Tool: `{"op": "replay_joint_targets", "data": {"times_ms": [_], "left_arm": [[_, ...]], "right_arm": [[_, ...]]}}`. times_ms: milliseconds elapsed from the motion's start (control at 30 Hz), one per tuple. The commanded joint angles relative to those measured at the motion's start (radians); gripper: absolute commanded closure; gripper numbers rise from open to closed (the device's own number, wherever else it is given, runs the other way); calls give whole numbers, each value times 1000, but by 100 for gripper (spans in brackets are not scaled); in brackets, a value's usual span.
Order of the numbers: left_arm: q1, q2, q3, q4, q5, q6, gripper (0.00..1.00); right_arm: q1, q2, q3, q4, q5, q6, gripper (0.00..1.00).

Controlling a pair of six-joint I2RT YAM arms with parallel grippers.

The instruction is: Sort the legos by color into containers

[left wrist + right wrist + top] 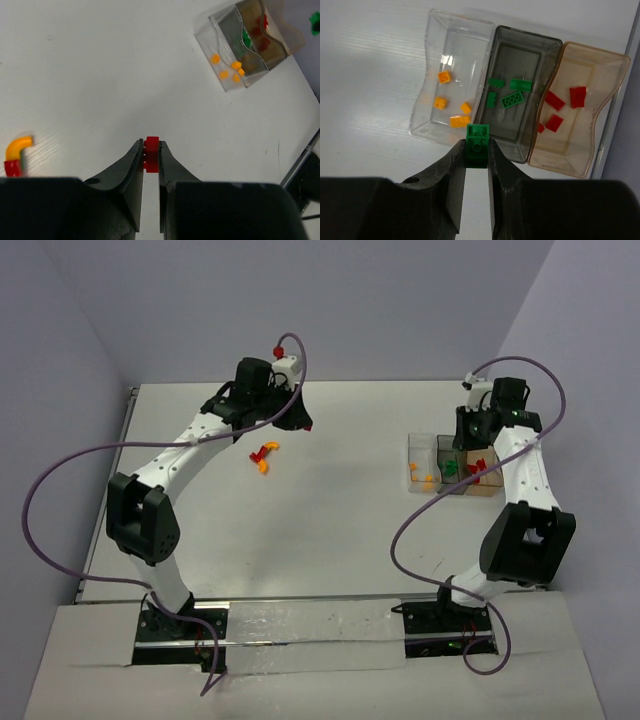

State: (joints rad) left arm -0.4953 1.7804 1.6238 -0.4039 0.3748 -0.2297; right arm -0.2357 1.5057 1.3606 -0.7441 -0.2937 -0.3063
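Observation:
My left gripper is shut on a small red lego, held above the bare white table, left of the containers. An orange curved lego joined to a red one lies on the table to its left, also seen from above as the loose legos. My right gripper is shut on a green lego, hovering over the containers. The clear bin holds orange bricks, the grey bin green ones, the tan bin red ones.
The containers stand near the table's right edge. Purple cables loop off both arms. Grey walls close the table at the back and sides.

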Motion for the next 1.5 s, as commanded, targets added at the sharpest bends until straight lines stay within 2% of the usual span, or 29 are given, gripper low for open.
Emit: {"op": "replay_joint_targets", "data": {"times_ms": [0, 233, 300, 367, 433, 500, 667, 767, 900, 933, 1067, 1133, 1200, 1333, 1467], "left_arm": [[-2, 45, 84, -28, 133, 55, 100], [-2, 66, 102, -28, 217, 43, 100], [-2, 70, 101, -26, 237, 35, 100], [-2, 70, 97, -20, 253, 25, 100], [0, 62, 82, 4, 275, 2, 100], [1, 45, 55, 44, 305, -35, 100], [7, 26, 13, 110, 350, -167, 100], [9, 14, -2, 144, 371, -230, 100], [17, -34, -82, 290, 430, -443, 100], [17, -35, -84, 292, 431, -482, 100], [21, -31, -132, 363, 485, -674, 100], [27, -49, -167, 406, 469, -720, 100], [30, -88, -215, 488, 473, -734, 100], [46, -120, -327, 796, 554, -850, 100], [63, -108, -375, 990, 592, -962, 100]], "right_arm": [[-3, 92, -2, 1, 42, -36, 100], [-8, 185, 28, 38, 82, -11, 98], [-8, 203, 28, 46, 90, -5, 88], [-8, 217, 27, 50, 92, 2, 72], [-7, 229, 31, 46, 89, 8, 51], [-5, 226, 46, 35, 69, 14, 42], [24, 187, 102, 3, 7, 44, 36], [45, 147, 144, -20, -72, 74, 36], [165, 21, 133, 63, -335, 174, 35], [167, 19, 132, 65, -338, 174, 35], [400, -27, 124, 161, -405, 231, 35], [443, -6, 136, 161, -434, 254, 36], [480, 17, 161, 158, -524, 291, 38], [498, 48, 126, 249, -692, 448, 45], [498, 76, 81, 321, -778, 526, 50]]}}
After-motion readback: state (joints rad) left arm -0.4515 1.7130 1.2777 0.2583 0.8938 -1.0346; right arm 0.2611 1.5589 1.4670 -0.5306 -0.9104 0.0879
